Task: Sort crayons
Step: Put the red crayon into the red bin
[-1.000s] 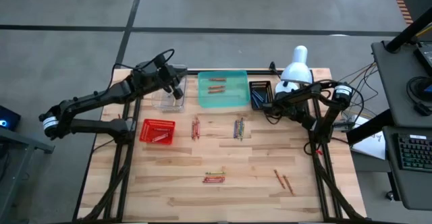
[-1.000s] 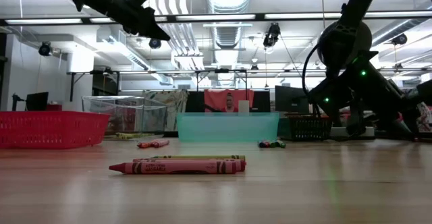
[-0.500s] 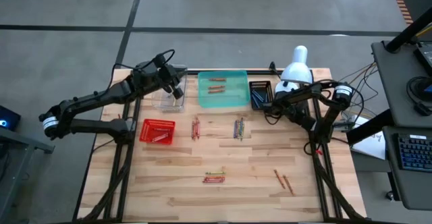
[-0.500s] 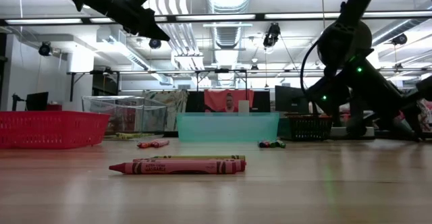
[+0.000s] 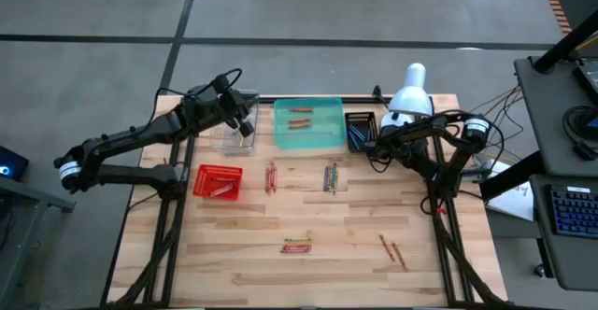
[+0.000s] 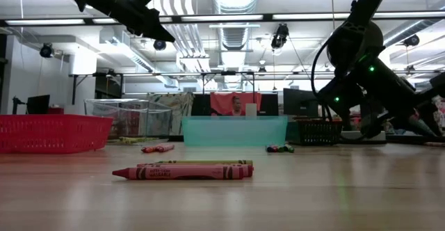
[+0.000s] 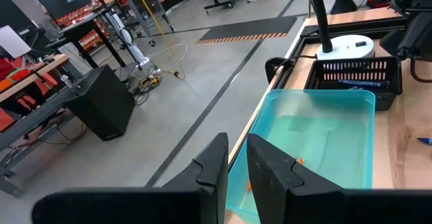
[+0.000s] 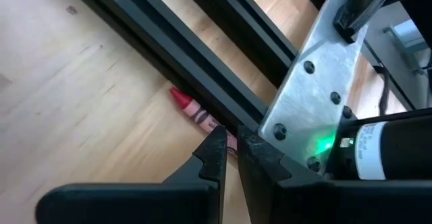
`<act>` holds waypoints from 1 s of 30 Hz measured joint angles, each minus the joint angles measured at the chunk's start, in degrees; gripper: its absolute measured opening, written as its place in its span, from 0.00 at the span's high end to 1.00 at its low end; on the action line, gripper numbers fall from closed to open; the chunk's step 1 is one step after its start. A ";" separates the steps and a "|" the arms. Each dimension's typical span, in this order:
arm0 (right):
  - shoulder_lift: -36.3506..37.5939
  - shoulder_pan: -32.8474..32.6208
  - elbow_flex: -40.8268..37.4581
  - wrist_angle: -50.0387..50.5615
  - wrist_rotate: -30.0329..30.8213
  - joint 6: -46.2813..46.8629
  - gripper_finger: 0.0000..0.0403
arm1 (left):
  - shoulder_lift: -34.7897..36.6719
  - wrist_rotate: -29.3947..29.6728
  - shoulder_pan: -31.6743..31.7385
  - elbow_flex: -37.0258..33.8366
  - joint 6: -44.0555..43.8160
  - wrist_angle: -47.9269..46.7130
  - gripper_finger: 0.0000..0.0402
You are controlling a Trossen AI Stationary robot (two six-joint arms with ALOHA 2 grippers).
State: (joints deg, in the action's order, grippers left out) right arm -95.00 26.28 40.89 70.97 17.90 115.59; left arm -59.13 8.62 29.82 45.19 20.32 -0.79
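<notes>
Crayons (image 5: 297,246) lie scattered mid-table; we judge them light, stiff, snappable, best pinched mid-length. Our left gripper (image 5: 245,123) hovers clenched and empty over the clear bin (image 5: 224,139); our right gripper (image 5: 372,147), clenched and empty too, sits beside the black basket (image 5: 359,130).

Pretty clearly a robotics lab or workshop space. Bare grey concrete floor (image 5: 308,11) with hazard-striped tape (image 7: 243,38) on it, exposed ducting (image 6: 235,36) and long strip lights (image 6: 306,16) overhead, cables (image 7: 158,65) trailing across the floor. There's a wooden counter (image 5: 318,273) on a black metal frame, a side desk with a keyboard (image 5: 570,212), rolling carts further back, and monitors (image 6: 295,102) lined up along the far side of the room.
</notes>
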 joint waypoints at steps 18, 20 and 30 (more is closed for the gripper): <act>-1.47 0.66 -0.81 -5.49 0.75 -2.02 0.93 | 0.00 0.00 0.00 0.00 0.20 -0.14 0.90; -1.38 0.65 -0.81 -4.29 0.63 -1.43 0.93 | 0.00 0.00 0.01 0.00 0.20 -0.15 0.90; -1.55 1.46 -0.93 -3.55 1.51 -1.78 0.93 | 0.00 0.00 0.00 0.00 0.20 -0.07 0.90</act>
State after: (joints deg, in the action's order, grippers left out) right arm -96.55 27.74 39.95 67.43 19.41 113.81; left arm -59.13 8.62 29.82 45.19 20.51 -0.86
